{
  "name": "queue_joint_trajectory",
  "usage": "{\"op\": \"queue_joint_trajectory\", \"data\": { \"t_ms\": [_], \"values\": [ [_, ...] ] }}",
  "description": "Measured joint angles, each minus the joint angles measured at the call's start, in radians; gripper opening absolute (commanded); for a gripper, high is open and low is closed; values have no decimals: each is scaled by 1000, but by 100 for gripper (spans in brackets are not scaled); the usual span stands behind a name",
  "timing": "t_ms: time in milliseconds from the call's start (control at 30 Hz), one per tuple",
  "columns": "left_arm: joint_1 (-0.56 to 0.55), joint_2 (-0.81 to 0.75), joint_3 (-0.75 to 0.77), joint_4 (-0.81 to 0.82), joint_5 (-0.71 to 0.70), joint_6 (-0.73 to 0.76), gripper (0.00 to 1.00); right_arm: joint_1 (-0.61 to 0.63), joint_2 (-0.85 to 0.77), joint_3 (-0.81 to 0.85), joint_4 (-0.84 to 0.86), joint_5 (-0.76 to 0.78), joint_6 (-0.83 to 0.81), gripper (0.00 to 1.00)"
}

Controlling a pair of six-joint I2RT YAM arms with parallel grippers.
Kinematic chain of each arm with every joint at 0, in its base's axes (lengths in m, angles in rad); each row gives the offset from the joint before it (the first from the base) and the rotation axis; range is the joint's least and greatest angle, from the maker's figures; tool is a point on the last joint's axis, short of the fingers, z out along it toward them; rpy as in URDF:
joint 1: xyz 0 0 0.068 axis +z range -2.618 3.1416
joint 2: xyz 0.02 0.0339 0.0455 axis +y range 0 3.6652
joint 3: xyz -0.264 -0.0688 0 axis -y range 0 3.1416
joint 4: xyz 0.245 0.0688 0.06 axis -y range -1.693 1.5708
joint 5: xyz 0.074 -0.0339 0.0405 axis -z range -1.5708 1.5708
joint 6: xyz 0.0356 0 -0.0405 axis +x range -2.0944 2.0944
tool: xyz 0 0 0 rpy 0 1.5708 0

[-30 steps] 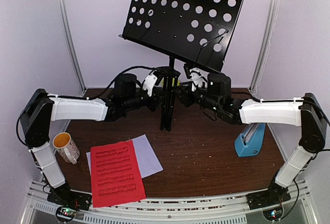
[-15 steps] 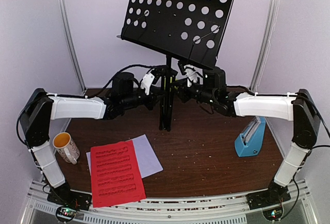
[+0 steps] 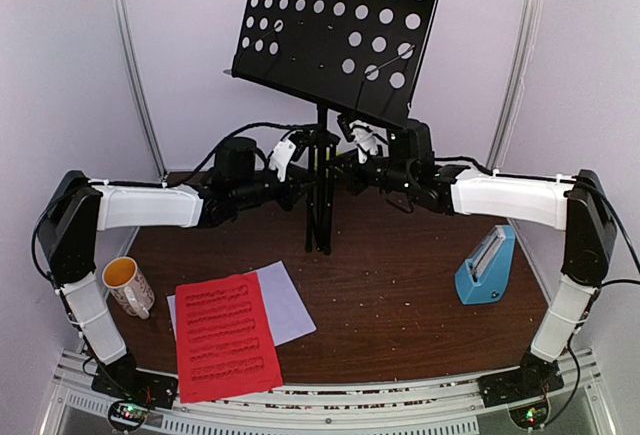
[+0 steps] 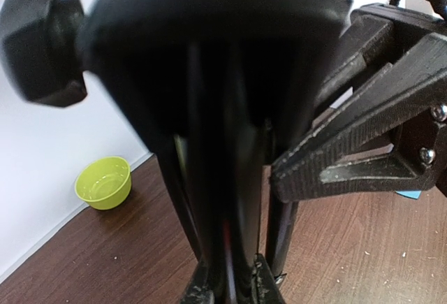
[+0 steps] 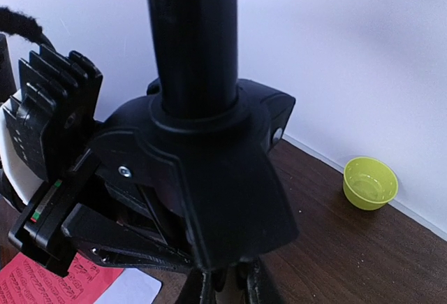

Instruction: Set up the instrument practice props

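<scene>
The black perforated music stand (image 3: 340, 30) stands upright at the back centre, its tripod legs folded against the pole. My left gripper (image 3: 298, 158) is shut on the pole from the left, and the pole (image 4: 223, 178) fills the left wrist view between my fingertips (image 4: 199, 291). My right gripper (image 3: 348, 147) holds the stand from the right just below the hub (image 5: 202, 178), shut on it. The red sheet (image 3: 222, 335) lies on the white sheet (image 3: 290, 300) at the front left. The blue metronome (image 3: 487, 267) stands at the right.
A white patterned mug (image 3: 128, 285) stands at the left by my left arm. A small green bowl (image 4: 103, 182) sits by the back wall behind the stand and also shows in the right wrist view (image 5: 370, 183). White walls close in the back and sides.
The stand has shifted left, and both grippers have moved left with it. The sheets, mug and metronome have not moved.
</scene>
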Motion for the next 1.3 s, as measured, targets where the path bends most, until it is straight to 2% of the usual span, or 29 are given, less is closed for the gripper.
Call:
{"op": "queue_joint_trajectory", "data": {
  "t_ms": [667, 1067, 1300],
  "values": [
    [18, -38, 1, -74, 91, 102, 0, 9, -55, 48, -225, 35, -71, 0],
    [38, -9, 20, -72, 200, 91, 0, -8, -55, 171, -475, 25, -145, 0],
    [40, 23, 58, -78, 214, 89, 0, -20, -55, 176, -493, 23, -151, 0]
  ]
}}
